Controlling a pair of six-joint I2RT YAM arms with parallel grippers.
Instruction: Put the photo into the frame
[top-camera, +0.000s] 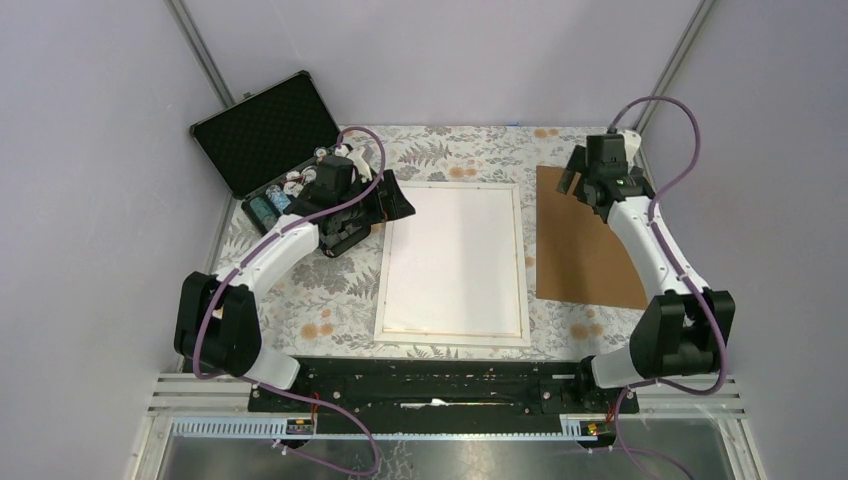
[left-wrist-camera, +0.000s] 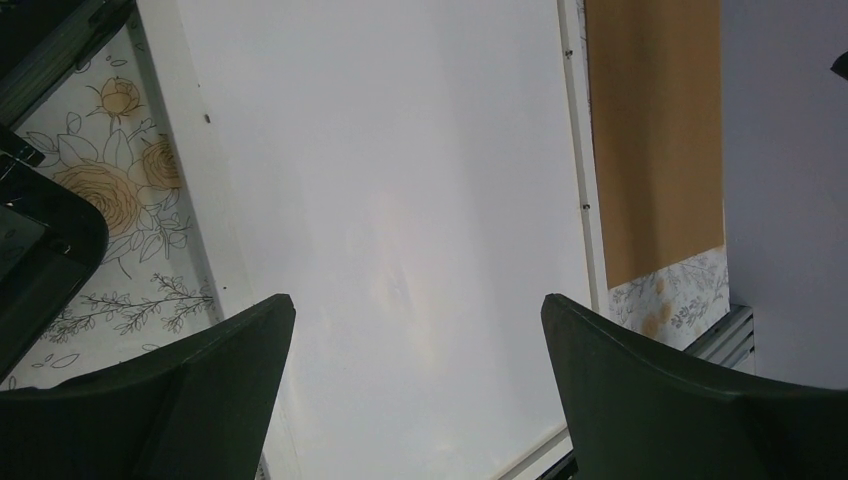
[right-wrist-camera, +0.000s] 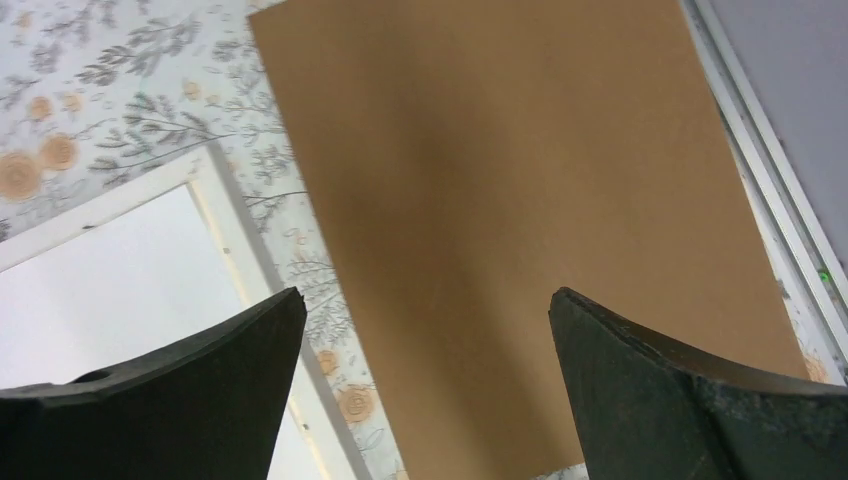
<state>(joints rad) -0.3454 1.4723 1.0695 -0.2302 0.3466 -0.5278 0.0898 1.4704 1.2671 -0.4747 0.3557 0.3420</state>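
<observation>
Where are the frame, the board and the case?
frame (top-camera: 452, 338), top view, on its near rail.
board (top-camera: 575, 250), top view, on its bare brown face.
case (top-camera: 265, 130), top view, on the foam lining of its open lid.

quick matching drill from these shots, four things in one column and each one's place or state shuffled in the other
1 frame
2 brown board
3 black case
4 right gripper

a lid up, far left
b open, over the brown board
c flat in the middle
d right of the frame

Pairs: 1-c, 2-d, 3-a, 4-b
</observation>
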